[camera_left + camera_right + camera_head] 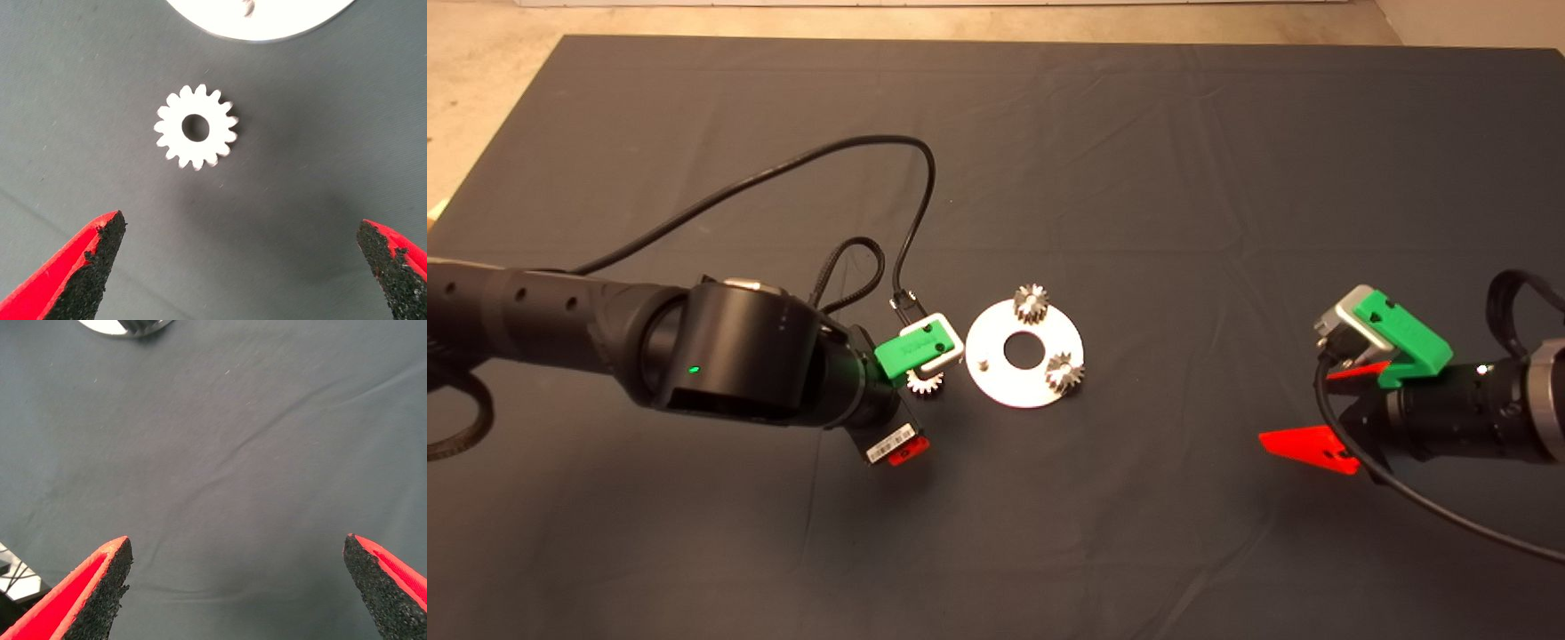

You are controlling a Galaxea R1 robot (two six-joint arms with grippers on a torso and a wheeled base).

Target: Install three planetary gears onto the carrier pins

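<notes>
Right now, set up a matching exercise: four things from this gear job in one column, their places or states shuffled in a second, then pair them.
1. loose gear
2. bare pin
3. left gripper
4. right gripper

A. stands gearless on the disc
B. open, away to the disc's right
C. flat on the mat, beside the disc
D. open, above the loose gear

Pairs: 1-C, 2-A, 3-D, 4-B

No word, brand or number can be read anywhere. The one printed thing is a small white barcode sticker [891, 438] on the left gripper [911, 418], beside its near red finger; its bars show, but any characters on it are too small to make out.
</notes>
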